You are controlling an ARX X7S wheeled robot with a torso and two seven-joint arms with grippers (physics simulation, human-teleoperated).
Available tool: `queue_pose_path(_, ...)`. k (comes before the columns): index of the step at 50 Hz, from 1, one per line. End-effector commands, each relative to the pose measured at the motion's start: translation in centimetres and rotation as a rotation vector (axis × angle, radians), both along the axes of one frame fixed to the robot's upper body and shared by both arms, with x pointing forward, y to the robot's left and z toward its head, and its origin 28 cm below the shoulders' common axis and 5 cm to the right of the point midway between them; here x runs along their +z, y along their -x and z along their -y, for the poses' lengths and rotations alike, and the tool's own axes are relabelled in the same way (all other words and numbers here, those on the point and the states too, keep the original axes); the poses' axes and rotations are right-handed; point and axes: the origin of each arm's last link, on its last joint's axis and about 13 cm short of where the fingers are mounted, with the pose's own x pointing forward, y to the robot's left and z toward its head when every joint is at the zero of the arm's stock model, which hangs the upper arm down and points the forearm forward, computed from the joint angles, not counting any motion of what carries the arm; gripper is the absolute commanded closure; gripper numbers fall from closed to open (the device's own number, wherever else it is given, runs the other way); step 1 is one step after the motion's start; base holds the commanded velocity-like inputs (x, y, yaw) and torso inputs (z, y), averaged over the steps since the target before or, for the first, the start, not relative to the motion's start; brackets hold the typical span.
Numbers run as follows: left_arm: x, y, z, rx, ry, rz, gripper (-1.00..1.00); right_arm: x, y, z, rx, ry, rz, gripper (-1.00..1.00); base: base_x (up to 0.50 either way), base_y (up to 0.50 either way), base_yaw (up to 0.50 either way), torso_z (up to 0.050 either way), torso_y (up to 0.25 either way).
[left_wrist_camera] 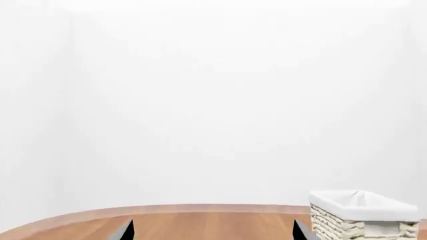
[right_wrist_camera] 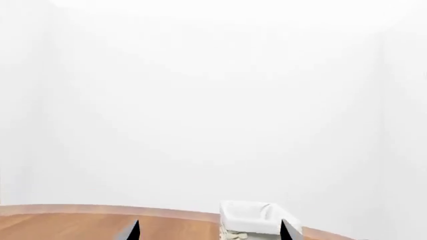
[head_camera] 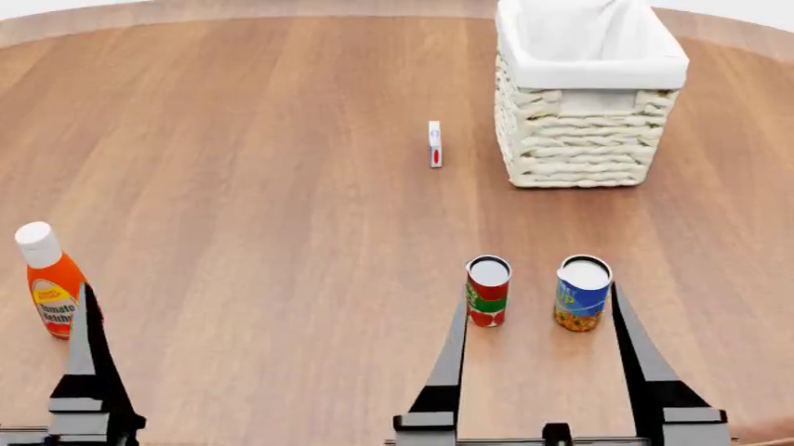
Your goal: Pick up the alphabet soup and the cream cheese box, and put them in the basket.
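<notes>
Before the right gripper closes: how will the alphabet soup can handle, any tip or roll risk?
The alphabet soup stands upright on the table, taller than wide, so a push near its top may tip it. Once down, its round body would probably roll. It looks rigid, so the right gripper, open in the air short of it and the red-and-green can, could likely squeeze its sides firmly.

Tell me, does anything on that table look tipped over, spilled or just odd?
Nothing is spilled or damaged. The one oddity is the cream cheese box, which stands on a thin edge beside the basket instead of lying flat. Both cans and the ketchup bottle stand upright.
</notes>
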Motion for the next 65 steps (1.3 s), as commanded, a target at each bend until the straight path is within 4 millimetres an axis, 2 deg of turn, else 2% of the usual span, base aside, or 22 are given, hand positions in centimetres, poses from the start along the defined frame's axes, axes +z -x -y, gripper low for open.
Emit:
queue_pose_path(1, 4.3, 2.0, -0.1, -0.013, 0.021, 0.17, -1.0, 3.7, 2.2, -0.4, 0.026, 0.02, 0.158, -1.0, 0.0, 0.0, 0.0, 0.0, 0.0)
queue_pose_path(3, 4.8, 2.2, -0.2, -0.033, 0.063, 0.166, -1.0, 4.0, 2.4, -0.4, 0.024, 0.02, 0.17, -1.0, 0.0, 0.0, 0.0, 0.0, 0.0)
queue_pose_path(8, 5.2, 2.5, -0.2, -0.023, 0.044, 0.193, -1.0, 4.8, 3.0, -0.3, 0.026, 0.024, 0.199, -1.0, 0.0, 0.0, 0.0, 0.0, 0.0)
queue_pose_path(12, 5.1, 2.5, -0.1, -0.029, 0.049, 0.19, -1.0, 3.8, 2.7, -0.2, 0.021, 0.027, 0.188, -1.0, 0.0, 0.0, 0.0, 0.0, 0.0)
queue_pose_path(18, 4.9, 2.3, -0.2, -0.037, 0.067, 0.169, -1.0, 4.3, 2.7, -0.2, 0.019, 0.027, 0.179, -1.0, 0.0, 0.0, 0.0, 0.0, 0.0)
queue_pose_path(65, 4.2, 2.5, 0.0, -0.056, 0.06, 0.133, -1.0, 3.8, 2.7, -0.2, 0.045, 0.029, 0.152, -1.0, 0.07, 0.0, 0.0, 0.0, 0.0)
